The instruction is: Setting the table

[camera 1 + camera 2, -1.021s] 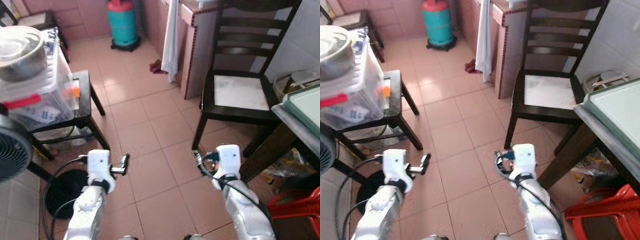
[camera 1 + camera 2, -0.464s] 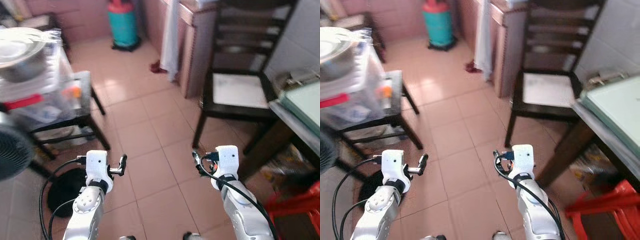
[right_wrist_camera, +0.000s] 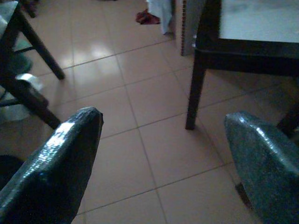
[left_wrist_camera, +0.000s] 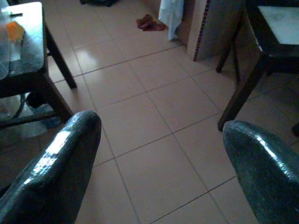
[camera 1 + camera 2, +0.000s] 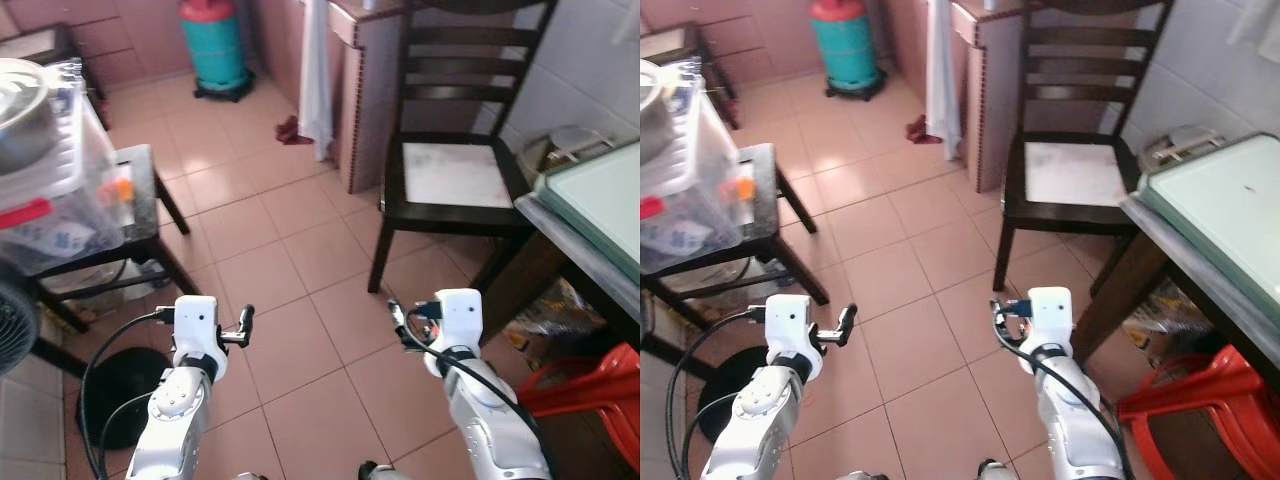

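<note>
The robot stands on the pink tiled floor with both arms held forward and nothing in either one. The left gripper (image 5: 243,326) has its fingers spread apart, bare tile showing between them in its wrist view; the right gripper (image 5: 397,320) is likewise released and holding nothing. The landmark is the dark wooden chair (image 5: 450,175), straight ahead and a little to the robot's right. The table (image 5: 1220,215) to be set, glass-topped and pale green, is just beyond the chair's right side, with a red plastic stool (image 5: 1200,400) tucked under its near edge. No plates or cutlery can be seen on it. Well to the chair's left a small dark side table (image 5: 135,200) carries a clear plastic box (image 5: 50,180) with a metal pot (image 5: 20,110) on top. I'd worry about the approach: the right arm could clip the chair leg or the table corner, or a foot could catch the stool.
</note>
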Tool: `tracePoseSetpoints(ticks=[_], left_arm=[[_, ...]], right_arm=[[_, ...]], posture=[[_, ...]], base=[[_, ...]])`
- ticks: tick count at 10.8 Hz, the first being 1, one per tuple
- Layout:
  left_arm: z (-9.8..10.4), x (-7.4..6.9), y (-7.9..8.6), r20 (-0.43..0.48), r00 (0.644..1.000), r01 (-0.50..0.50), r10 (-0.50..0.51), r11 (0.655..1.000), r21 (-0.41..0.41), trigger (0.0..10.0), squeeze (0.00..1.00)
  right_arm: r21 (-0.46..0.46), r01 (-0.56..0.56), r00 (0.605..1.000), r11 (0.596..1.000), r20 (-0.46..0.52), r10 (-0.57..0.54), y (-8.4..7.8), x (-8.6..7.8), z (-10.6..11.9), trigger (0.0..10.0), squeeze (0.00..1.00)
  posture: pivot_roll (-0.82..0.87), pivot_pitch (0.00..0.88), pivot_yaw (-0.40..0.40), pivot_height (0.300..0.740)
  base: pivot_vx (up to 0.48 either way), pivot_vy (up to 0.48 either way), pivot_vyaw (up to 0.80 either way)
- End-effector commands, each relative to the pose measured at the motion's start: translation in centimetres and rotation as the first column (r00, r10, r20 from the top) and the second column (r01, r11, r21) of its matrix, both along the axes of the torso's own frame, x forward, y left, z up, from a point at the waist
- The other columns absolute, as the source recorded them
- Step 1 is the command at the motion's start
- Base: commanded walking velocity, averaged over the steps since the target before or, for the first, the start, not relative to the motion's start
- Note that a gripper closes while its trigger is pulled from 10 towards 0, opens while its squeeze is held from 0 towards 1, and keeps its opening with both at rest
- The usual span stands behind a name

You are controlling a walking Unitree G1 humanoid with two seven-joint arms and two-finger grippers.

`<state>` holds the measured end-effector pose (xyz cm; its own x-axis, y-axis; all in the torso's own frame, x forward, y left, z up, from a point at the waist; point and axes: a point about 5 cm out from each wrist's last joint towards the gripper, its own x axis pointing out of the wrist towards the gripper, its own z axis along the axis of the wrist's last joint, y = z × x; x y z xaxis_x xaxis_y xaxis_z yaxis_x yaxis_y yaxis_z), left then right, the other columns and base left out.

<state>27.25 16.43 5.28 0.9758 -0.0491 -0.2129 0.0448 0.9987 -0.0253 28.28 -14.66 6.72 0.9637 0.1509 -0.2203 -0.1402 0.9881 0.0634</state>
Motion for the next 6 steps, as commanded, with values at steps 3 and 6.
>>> tracePoseSetpoints(ticks=[3, 6], left_arm=[[-0.67, -0.38, 0.28, -0.037, 0.999, -0.009, 0.009, 1.000, 0.010, 10.0, 0.00], [-0.64, -0.35, 0.30, -0.039, 0.999, -0.005, 0.005, 1.000, 0.007, 10.0, 0.00]], right_arm=[[0.005, 0.008, 0.999, 1.000, -0.035, -0.008, -0.25, -0.37, -0.70, 10.0, 0.00], [0.010, 0.012, 0.999, 1.000, -0.037, -0.011, -0.18, -0.36, -0.75, 10.0, 0.00]], posture=[[-0.06, 0.177, 0.053, 0.740], [-0.06, 0.176, 0.055, 0.740]], base=[[0.000, 0.000, -0.53], [0.000, 0.000, -0.71]])
